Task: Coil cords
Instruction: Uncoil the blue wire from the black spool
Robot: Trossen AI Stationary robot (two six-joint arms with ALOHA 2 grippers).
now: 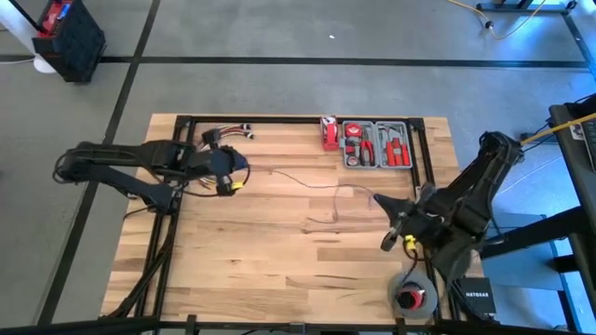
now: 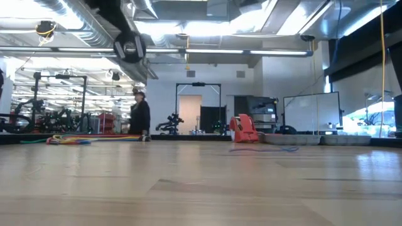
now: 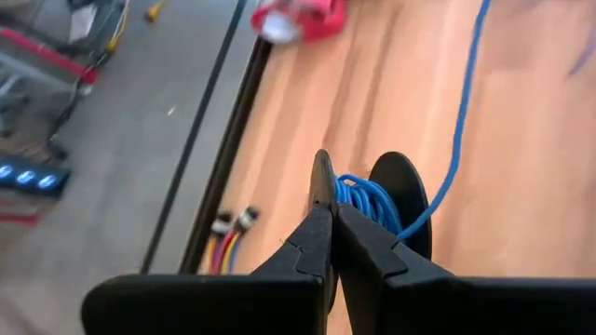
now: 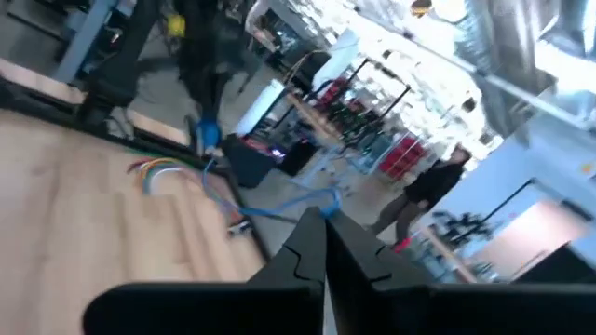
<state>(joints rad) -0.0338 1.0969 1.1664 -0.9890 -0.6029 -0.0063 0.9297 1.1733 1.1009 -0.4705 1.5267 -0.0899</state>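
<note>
The cord (image 1: 307, 181) is a thin blue wire running across the table's middle between my two grippers, with a loose stretch (image 2: 264, 149) lying on the wood. Part of it is wound on a small black spool (image 3: 372, 200). My left gripper (image 1: 235, 170), over the table's far left, is shut on that spool, which shows high above the table in the low view (image 2: 130, 47). Over the right side, my right gripper (image 1: 377, 197) is shut on the cord's other stretch (image 4: 279, 209). My left gripper pinches the rim of one spool flange (image 3: 321, 181) between its two fingertips, slanting down at it. The spool is lifted clear of the table. The cord leaves its wound core (image 3: 368, 200) and runs off over the wood (image 3: 463, 102). My right gripper pinches the cord (image 4: 323, 203) at its fingertips, with the fingers about level. From there the cord runs in a wavy line (image 4: 233, 200) toward the left arm, clear of the table at the fingers.
A grey tray of red-handled tools (image 1: 377, 144) and a red object (image 1: 329, 133) stand at the far edge. A bundle of coloured wires (image 1: 223, 135) lies far left. A round reel (image 1: 413, 296) sits at the near right corner. A person (image 2: 139, 116) stands in the room behind.
</note>
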